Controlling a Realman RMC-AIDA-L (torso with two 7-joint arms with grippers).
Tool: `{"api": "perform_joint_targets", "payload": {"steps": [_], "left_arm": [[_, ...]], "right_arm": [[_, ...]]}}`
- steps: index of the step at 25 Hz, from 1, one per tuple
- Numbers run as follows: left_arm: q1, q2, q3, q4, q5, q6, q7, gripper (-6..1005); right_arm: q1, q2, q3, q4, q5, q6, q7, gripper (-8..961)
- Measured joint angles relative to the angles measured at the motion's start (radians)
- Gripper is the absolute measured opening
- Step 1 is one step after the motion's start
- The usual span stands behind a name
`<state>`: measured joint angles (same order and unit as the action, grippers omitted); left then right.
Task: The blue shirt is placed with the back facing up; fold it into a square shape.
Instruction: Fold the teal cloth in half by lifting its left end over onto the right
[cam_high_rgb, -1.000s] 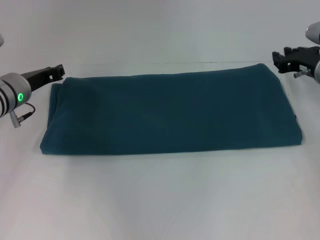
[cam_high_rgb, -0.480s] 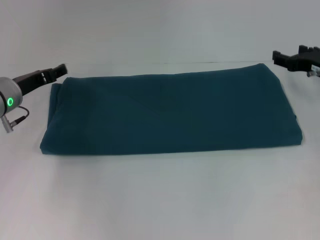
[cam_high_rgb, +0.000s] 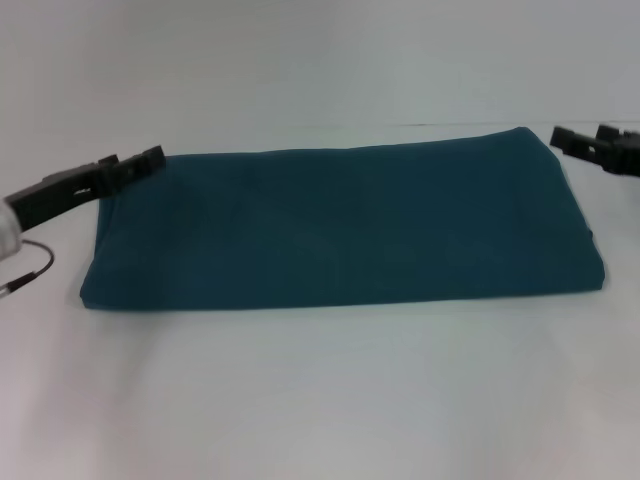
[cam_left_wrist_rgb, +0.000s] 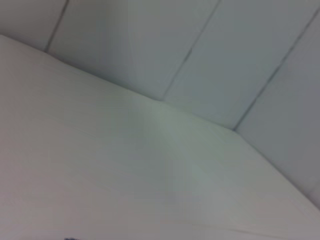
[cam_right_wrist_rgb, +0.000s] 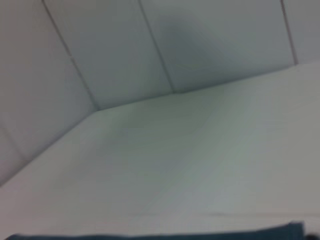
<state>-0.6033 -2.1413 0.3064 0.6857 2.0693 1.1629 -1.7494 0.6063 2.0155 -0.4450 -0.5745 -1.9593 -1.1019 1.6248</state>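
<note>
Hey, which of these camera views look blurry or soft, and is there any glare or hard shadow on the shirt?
Head view: the blue shirt is evenly lit, with no glare and only a thin soft shadow along its near edge; the left gripper and right gripper look smeared. Left wrist view: soft throughout, showing only the table and wall. Right wrist view: also soft, the shirt a blurred strip.

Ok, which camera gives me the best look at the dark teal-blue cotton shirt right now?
The head view: the dark teal-blue cotton shirt lies there whole, folded into a wide rectangle on the white table. The right wrist view catches only a thin strip of its edge. The left wrist view shows no recognisable part of it.
</note>
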Motion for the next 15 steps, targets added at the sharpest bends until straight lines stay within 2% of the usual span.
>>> {"api": "perform_joint_targets", "payload": {"steps": [5, 8, 13, 15], "left_arm": [[0.060, 0.004, 0.005, 0.049, 0.002, 0.119, -0.014, 839], [0.096, 0.004, 0.024, 0.078, 0.005, 0.142, -0.015, 837], [0.137, 0.004, 0.035, 0.097, 0.019, 0.138, -0.009, 835], [0.143, 0.004, 0.036, 0.110, 0.053, 0.139, -0.010, 834]], "right_arm": [[-0.075, -0.029, -0.072, -0.073, -0.001, -0.132, 0.158, 913], [-0.108, -0.051, -0.098, -0.094, -0.005, -0.181, 0.231, 912], [-0.121, -0.088, -0.106, -0.100, -0.069, -0.210, 0.357, 911], [-0.117, -0.096, -0.108, -0.102, -0.105, -0.214, 0.396, 911]]}}
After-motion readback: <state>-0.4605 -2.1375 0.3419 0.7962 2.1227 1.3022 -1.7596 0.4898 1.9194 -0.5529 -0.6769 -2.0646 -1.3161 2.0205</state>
